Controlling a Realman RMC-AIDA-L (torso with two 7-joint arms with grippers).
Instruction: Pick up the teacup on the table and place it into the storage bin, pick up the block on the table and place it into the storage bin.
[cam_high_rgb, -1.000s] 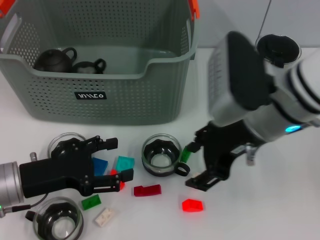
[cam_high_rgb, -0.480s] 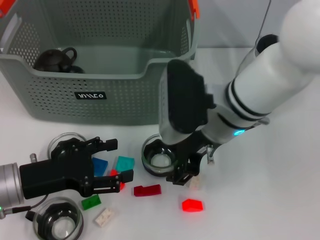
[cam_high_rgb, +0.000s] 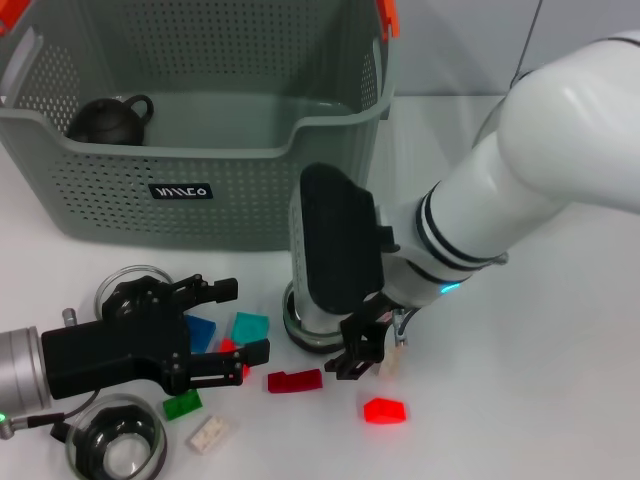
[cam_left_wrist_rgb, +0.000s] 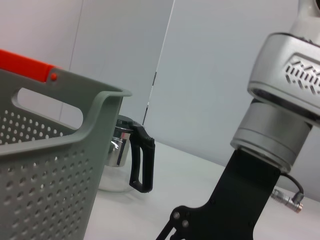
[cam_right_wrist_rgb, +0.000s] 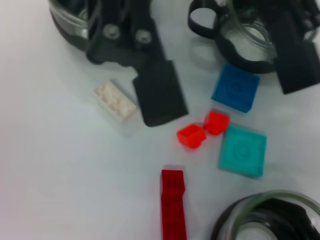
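teacup (cam_high_rgb: 305, 322) now almost hidden under lowered right hand (cam_high_rgb: 368, 352)

The right arm (cam_high_rgb: 440, 250) hides most of the teacup (cam_high_rgb: 300, 325).

The right gripper (cam_high_rgb: 362, 352) is sweeping leftward and lower, now covering the teacup (cam_high_rgb: 300, 322) it earlier stood beside; a small dark cup inside the storage bin (cam_high_rgb: 240, 180) seemingly is no longer showing.
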